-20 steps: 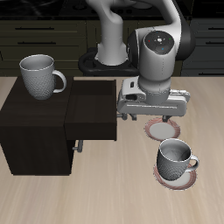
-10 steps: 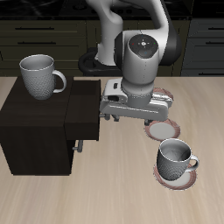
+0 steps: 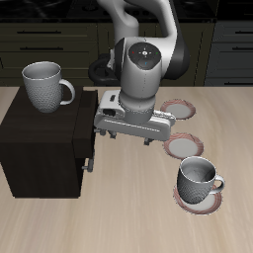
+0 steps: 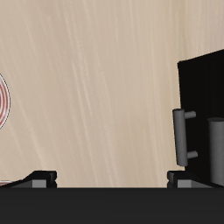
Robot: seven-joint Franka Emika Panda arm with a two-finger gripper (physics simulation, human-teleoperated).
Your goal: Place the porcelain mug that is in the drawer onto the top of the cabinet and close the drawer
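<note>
The porcelain mug (image 3: 45, 86) stands upright on the flat top of the dark cabinet (image 3: 38, 148), handle toward the drawer side. The upper drawer (image 3: 87, 117) still sticks out a little from the cabinet's side. My gripper (image 3: 129, 136) is open and empty, low over the table, right at the drawer's front, which my hand hides. In the wrist view the gripper (image 4: 114, 178) has its fingers wide apart, and the dark cabinet front (image 4: 203, 83) with a grey bar handle (image 4: 182, 136) shows beside one finger.
A squatter grey mug (image 3: 201, 179) sits on a red-rimmed plate (image 3: 188, 203) near the table's front edge. Two more such plates (image 3: 188, 145) (image 3: 182, 107) lie behind it. The lower drawer's handle (image 3: 89, 163) juts from the cabinet.
My arm has swept sideways toward the cabinet. The drawer, which stuck far out, now stands much farther in. The porcelain mug has not moved.
</note>
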